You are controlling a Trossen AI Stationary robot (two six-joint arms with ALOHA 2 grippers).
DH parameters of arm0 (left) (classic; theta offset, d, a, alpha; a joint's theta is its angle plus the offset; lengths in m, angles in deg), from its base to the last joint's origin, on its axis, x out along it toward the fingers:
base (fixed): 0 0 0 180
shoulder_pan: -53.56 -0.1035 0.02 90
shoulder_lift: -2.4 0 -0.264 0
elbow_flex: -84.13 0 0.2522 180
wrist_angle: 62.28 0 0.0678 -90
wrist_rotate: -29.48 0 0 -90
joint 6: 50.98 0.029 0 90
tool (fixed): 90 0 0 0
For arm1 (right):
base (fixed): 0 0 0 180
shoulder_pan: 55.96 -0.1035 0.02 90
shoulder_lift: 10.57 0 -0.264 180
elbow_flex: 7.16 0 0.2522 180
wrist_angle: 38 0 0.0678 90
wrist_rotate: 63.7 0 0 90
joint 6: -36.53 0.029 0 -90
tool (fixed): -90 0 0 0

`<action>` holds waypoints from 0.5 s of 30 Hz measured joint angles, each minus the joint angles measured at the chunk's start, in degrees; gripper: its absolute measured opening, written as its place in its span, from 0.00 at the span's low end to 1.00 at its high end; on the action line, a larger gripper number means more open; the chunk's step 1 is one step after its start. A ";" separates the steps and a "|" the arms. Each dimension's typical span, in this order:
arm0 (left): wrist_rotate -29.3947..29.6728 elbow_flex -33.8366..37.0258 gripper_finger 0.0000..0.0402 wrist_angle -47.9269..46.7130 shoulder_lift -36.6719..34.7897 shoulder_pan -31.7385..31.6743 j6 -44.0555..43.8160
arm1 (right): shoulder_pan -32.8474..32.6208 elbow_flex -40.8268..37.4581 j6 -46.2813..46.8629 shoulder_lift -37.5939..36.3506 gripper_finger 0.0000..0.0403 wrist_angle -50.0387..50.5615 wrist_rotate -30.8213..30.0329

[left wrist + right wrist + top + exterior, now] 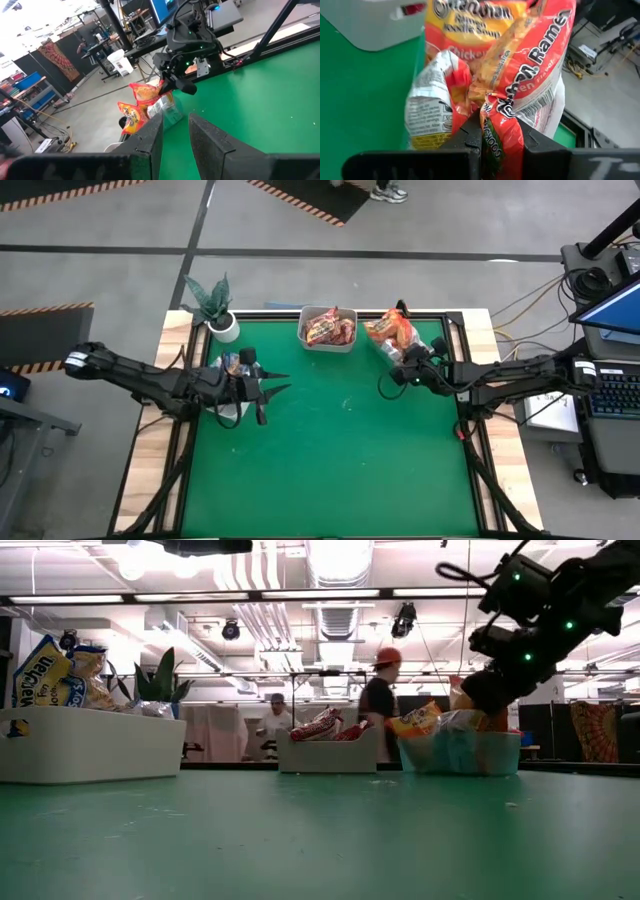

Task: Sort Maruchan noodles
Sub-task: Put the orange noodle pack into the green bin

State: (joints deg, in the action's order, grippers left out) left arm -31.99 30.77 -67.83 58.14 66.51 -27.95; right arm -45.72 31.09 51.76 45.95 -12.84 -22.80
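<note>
- The orange-yellow noodle packet [500, 115] that I work with is pinched between the two fingers of my right pincer [497, 142], which are nearly closed on its crinkled edge.
- This packet hangs among the other orange-yellow packets [390, 330] in the clear tub [460, 752] at the far right corner of the table [340, 460]; in the low view they stick up above the rim of the tub.
- From the high view, the right pincer [385, 385] sits just beside this tub, and its arm comes in from the right edge of the table.
- The dark red packets [330, 330] lie in the white tub [305, 338] at the middle of the far edge.
- The yellow-and-blue packets [45, 675] stand in another white tub [90, 745] at the far left, near a small potted plant [212, 305].
- My left pincer [275, 383] waits over the left side of the green mat, next to that tub. Its fingers [210, 145] stand a little apart, and I see nothing between them.
- In the room behind the table, a person in an orange helmet [380, 695] stands.
</note>
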 joint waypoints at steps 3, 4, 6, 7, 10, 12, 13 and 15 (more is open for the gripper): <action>-0.11 0.00 0.19 0.58 0.57 -0.04 -0.09 | 1.09 -1.02 1.89 0.08 0.08 0.02 0.30; -0.11 0.00 0.19 1.02 0.77 -0.04 -0.10 | 1.50 -1.34 2.31 0.08 0.08 0.04 0.98; -0.11 0.00 0.19 1.19 1.03 -0.05 -0.04 | 2.04 -1.76 3.46 0.08 0.08 0.01 2.13; -0.11 0.00 0.19 1.41 1.15 -0.07 -0.04 | 2.16 -1.92 4.05 0.07 0.08 -0.02 2.31; -0.11 0.00 0.19 1.29 1.22 -0.06 -0.04 | 2.16 -1.80 4.49 0.08 0.09 0.23 2.49; -0.09 0.00 0.19 1.30 1.17 -0.07 -0.16 | 2.18 -0.82 4.45 0.12 0.12 0.59 3.11; -0.09 0.00 0.19 1.28 1.16 -0.07 -0.39 | 2.18 -0.22 4.43 0.16 0.14 0.75 3.31; -0.09 0.00 0.19 1.27 1.14 -0.07 -0.71 | 2.18 1.27 4.42 0.16 0.18 1.56 3.56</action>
State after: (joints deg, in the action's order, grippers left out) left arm -32.08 30.77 -66.56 59.28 66.45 -28.66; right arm -43.54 32.35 56.18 46.11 -11.28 -19.24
